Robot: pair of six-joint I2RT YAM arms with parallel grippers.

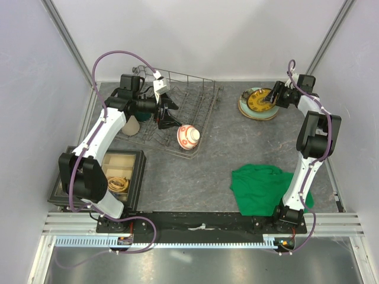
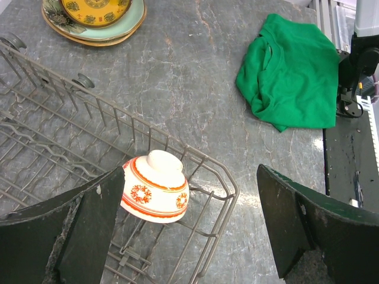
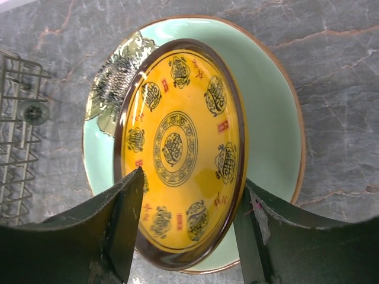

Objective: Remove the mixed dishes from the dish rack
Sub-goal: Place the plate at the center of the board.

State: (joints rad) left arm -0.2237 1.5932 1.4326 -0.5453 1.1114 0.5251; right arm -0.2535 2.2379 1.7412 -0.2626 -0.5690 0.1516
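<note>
Straddling the yellow plate (image 3: 177,142), right gripper (image 3: 192,177) jaws parted; plate lies on green plate (image 3: 266,118). Left gripper (image 2: 190,170) wide open, empty, above bowl (image 2: 155,186) in rack (image 2: 59,124).

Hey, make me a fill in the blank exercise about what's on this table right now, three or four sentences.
1. The yellow-patterned plate lies on top of a ____ plate.
2. The red-and-white bowl sits ____ in the dish rack.
3. The crumpled cloth is ____ in colour.
4. The left gripper hovers over the rack with its jaws ____.

Missing words: mint-green; upside down; green; open.
</note>
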